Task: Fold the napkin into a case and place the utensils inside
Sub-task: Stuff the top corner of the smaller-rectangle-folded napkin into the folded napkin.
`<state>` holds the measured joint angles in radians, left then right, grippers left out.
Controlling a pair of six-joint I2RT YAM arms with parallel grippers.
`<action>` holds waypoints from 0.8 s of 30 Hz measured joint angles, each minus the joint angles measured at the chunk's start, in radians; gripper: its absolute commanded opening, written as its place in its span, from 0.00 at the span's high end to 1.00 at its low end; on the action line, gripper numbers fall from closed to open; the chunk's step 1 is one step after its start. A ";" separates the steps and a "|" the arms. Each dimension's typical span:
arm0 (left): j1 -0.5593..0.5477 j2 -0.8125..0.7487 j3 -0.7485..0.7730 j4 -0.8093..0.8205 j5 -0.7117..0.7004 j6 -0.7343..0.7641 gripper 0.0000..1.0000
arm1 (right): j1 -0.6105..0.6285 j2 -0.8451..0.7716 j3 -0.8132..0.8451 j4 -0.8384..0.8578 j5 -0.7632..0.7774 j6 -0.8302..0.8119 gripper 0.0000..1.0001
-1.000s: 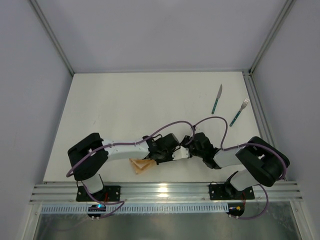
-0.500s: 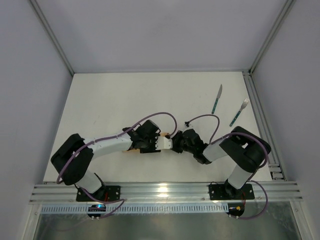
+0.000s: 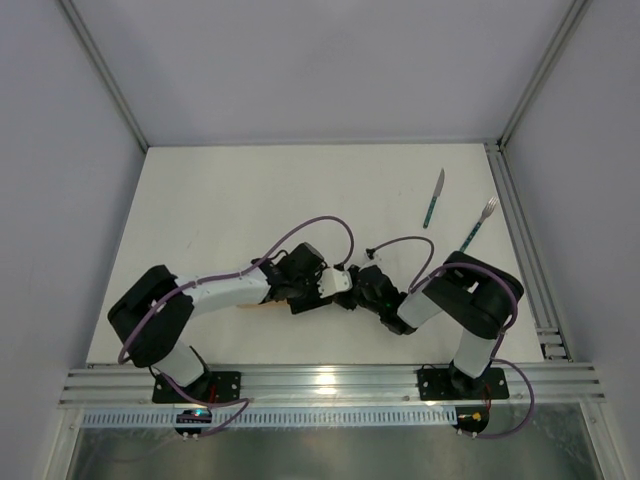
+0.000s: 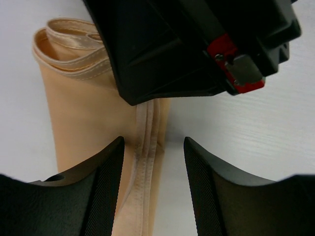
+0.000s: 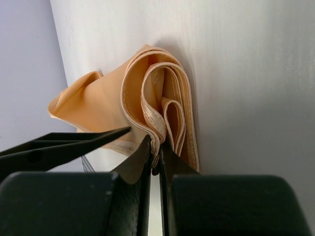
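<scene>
So the white table (image 3: 250, 200) is mostly bare, and the arms and napkin are bunched up toward the near edge. The left arm (image 3: 220, 292) and right arm (image 3: 470, 290) both bend inward and meet nose to nose in the middle, right over the napkin (image 4: 83, 113).

Progress-wise I'd call it partway through the folding. The napkin is doubled over into a narrow strip of several layers, but the end looks loose and curled instead of flat, so to me it's not a proper case yet. In the overhead view it's almost completely hidden under the wrists.

The knife (image 3: 433, 197) and fork (image 3: 478, 224) lie side by side at the far right, well apart from the napkin, and neither is in any pocket. That whole half of the job is left.

Purple cables (image 3: 320, 225) loop up over both wrists, and the two heads are packed so close that the right one fills the top of the left wrist view. That crowding looks like the main nuisance.

The right gripper (image 5: 155, 147) is clamped tight on the napkin's layered edge. The left gripper (image 4: 153, 147) has its fingers spread, straddling the stitched hem and gripping nothing.
</scene>
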<state>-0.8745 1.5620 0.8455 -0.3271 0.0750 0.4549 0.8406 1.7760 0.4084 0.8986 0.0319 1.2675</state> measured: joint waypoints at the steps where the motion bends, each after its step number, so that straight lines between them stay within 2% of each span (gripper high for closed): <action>1: -0.006 0.014 0.000 0.003 -0.005 -0.007 0.47 | 0.000 0.000 -0.001 0.004 0.004 0.000 0.96; 3: -0.015 0.024 0.000 0.015 -0.015 -0.017 0.47 | 0.002 0.000 -0.004 0.009 0.010 0.000 0.96; 12: -0.017 0.024 0.000 0.043 -0.051 -0.052 0.62 | 0.005 -0.003 -0.005 0.014 0.019 -0.005 0.96; 24: -0.017 0.006 0.000 0.050 -0.056 -0.058 0.64 | 0.005 -0.003 -0.016 0.025 0.019 -0.005 0.96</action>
<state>-0.8917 1.5677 0.8452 -0.2768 0.0185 0.3969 0.8452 1.7733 0.3923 0.9237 0.0509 1.2621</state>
